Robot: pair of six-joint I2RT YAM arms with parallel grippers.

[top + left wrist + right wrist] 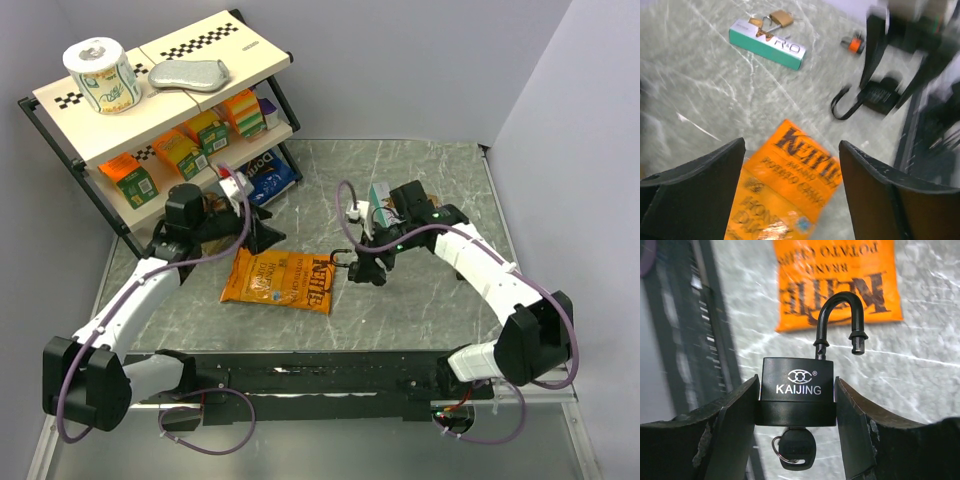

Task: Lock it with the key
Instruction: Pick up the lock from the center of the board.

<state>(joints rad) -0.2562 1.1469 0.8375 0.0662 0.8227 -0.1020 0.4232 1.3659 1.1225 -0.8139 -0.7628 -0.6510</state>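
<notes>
only the right wrist view shows the key (796, 451) in the padlock (797, 390) clamped by the right jaws; left jaws apart.

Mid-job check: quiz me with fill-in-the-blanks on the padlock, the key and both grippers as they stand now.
1. The right gripper is shut on the black padlock, whose shackle stands ____.
2. The key sits in the padlock's end opposite the ____.
3. The padlock's body reads ____.
4. The left gripper has its jaws open, with an ____ chip bag seen between them.
Missing words: open; shackle; KAIJING; orange.
</notes>
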